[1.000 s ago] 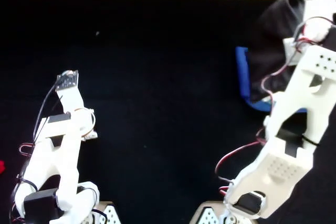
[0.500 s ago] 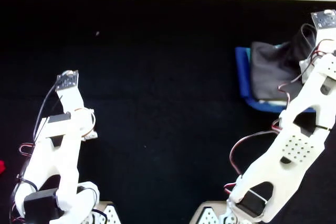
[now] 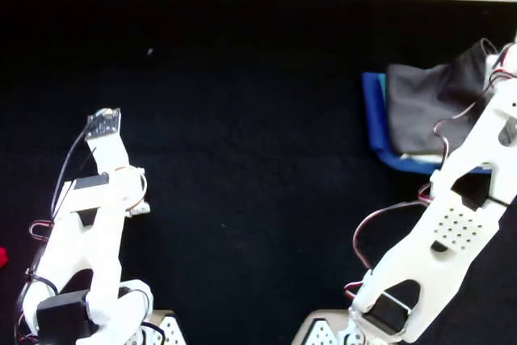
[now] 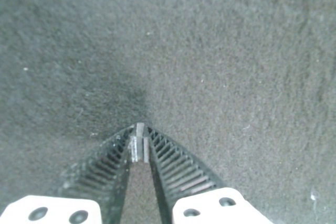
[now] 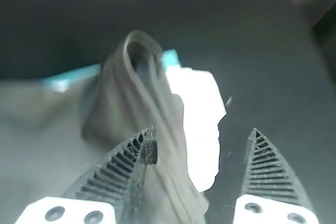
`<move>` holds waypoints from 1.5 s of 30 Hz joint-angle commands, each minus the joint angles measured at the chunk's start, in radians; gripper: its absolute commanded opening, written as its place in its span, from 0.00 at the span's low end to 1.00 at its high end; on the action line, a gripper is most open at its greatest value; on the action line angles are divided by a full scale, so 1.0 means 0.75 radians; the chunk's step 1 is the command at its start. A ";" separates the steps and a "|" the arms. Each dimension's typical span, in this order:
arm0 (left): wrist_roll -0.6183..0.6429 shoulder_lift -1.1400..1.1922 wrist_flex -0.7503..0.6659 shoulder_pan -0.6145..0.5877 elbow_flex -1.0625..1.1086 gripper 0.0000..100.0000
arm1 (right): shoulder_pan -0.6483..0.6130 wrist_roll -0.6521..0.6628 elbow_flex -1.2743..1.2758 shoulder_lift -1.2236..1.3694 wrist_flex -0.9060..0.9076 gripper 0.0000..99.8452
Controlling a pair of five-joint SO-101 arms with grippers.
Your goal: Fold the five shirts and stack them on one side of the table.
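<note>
Right tool [image 5: 202, 132]: fingers spread wide, nothing between them; it hangs over the stack [image 3: 408, 131] at the right end of the tabletop [image 3: 242, 78].

Grey shirt [image 5: 137, 82]: top layer, lying under and just ahead of the right tool; a raised loop of its fold stands right beside one fingertip [image 5: 148, 139]; cannot tell whether cloth and finger touch.

White shirt [image 5: 202, 103]: shows below the gap between the spread fingers.

Blue shirt [image 3: 371, 111]: sticks out at the side of the stack away from the right tool, lowest layer as far as visible; four layers told apart, any more cannot be counted.

Left tool [image 4: 137, 136]: fingers pressed together, holding nothing; tips low over bare tabletop, well apart from the stack.

Judgement: step in hand is letting go of the grey shirt on the stack; probably late in the task, count unconfirmed.

To do it well:
- Leave the fingers spread and lift straight up off the cloth before any sideways travel; the toothed finger beside the loop could snag it and drag the top layer off square.
- The loop sits proud; a light downward press on it would settle the fold.
- Press toward the middle of the stack, not its edge; the grey shirt looks askew on the white one.

Risk: a caught loop pulls the fold open.
</note>
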 commanded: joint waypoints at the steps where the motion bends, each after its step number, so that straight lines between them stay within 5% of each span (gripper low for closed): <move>1: -0.018 -0.001 -0.039 0.011 -0.017 0.01 | -0.062 -0.059 -0.136 -0.011 0.044 0.25; 5: -0.018 -0.001 -0.039 0.011 -0.017 0.01 | -0.120 -0.055 -0.132 -0.005 0.173 0.00; 25: -0.018 -0.001 -0.039 0.013 -0.017 0.01 | 0.095 0.057 -0.075 0.394 -0.185 0.01; 31: -0.018 -0.001 -0.039 0.013 -0.017 0.01 | 0.095 0.020 -0.339 0.228 -0.103 0.02; 37: -0.018 -0.001 -0.039 0.013 -0.017 0.01 | 0.060 -0.211 -0.541 0.028 0.085 0.15; 45: -0.018 -0.001 -0.039 0.013 -0.017 0.01 | -0.116 -0.270 -0.549 -0.269 0.494 0.14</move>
